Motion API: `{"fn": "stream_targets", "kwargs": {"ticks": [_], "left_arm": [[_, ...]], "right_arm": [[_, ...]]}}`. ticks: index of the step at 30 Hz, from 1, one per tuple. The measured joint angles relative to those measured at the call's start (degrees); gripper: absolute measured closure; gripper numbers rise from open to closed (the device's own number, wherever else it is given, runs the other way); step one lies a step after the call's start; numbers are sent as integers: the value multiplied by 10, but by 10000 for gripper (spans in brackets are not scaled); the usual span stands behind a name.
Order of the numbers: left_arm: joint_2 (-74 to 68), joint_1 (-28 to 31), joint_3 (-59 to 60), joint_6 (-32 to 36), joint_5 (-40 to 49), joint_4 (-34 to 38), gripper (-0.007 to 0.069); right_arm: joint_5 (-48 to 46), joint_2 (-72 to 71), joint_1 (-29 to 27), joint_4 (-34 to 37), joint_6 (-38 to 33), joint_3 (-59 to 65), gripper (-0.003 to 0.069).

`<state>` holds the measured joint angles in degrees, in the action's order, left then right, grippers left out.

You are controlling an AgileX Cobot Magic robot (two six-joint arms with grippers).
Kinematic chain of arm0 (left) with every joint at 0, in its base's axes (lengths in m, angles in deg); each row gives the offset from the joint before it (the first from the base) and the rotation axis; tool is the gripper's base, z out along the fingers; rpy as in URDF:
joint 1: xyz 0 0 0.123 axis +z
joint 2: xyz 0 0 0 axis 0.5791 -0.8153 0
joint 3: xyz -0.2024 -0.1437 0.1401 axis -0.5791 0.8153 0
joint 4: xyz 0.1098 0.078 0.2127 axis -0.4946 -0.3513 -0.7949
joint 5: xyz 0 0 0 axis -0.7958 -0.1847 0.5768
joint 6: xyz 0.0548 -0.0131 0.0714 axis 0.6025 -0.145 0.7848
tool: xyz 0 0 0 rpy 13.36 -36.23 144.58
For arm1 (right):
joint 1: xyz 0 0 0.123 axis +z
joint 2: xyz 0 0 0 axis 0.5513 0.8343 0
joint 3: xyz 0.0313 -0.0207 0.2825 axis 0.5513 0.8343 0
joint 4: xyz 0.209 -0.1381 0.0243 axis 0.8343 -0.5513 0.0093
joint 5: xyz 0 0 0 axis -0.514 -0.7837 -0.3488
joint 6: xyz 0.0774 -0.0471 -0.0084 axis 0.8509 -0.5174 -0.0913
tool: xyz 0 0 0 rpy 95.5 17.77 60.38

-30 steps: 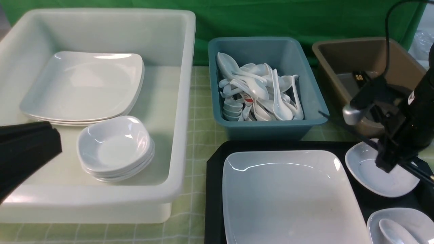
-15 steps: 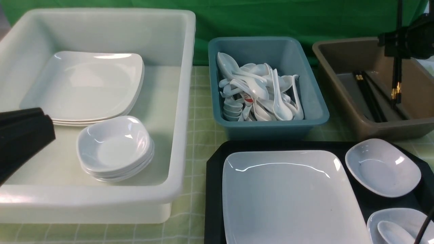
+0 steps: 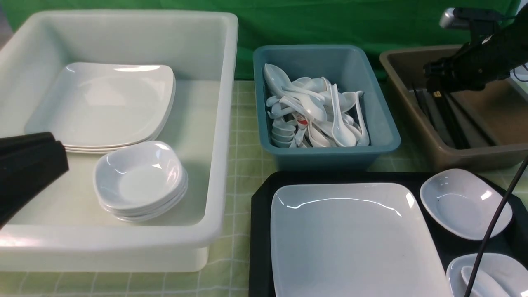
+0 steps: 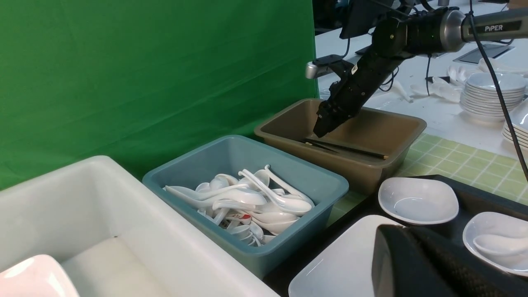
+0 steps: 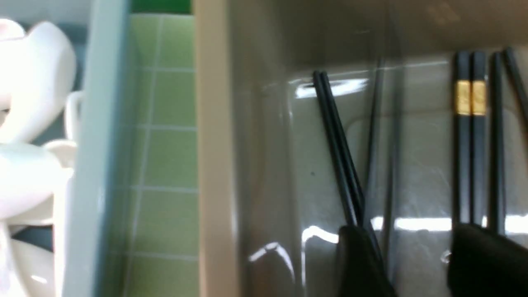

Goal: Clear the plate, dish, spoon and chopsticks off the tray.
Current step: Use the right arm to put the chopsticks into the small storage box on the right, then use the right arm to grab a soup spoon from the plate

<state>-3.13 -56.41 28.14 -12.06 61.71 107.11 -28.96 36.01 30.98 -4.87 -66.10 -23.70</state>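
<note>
Against green backdrop (image 3: 330, 20), right jaws gape over chopsticks (image 5: 468, 136) in brown tub (image 3: 474, 159); left jaws closed, empty.

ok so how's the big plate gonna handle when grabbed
Probably slippery: the plate is glossy with glare streaks. Likely stiff, given its crisp even shape. Its low rim sits flat on the tray, so gripping its edge may be awkward.

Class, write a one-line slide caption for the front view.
Open right gripper at the brown tub of chopsticks; plate, dishes and spoon sit on the tray.
</note>
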Motion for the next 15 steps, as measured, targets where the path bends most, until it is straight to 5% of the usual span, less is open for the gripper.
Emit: {"fn": "stream_targets", "kwargs": {"ticks": [2,11,15], "left_arm": [[0,0,0,0,0,0,601],[0,0,0,0,1,0,601],[0,0,0,-1,1,0,601]], "right_arm": [[-7,0,4,-11,0,0,309],[-64,0,15,-36,-5,0,598],[-65,3,32,-36,-15,-1,626]]}}
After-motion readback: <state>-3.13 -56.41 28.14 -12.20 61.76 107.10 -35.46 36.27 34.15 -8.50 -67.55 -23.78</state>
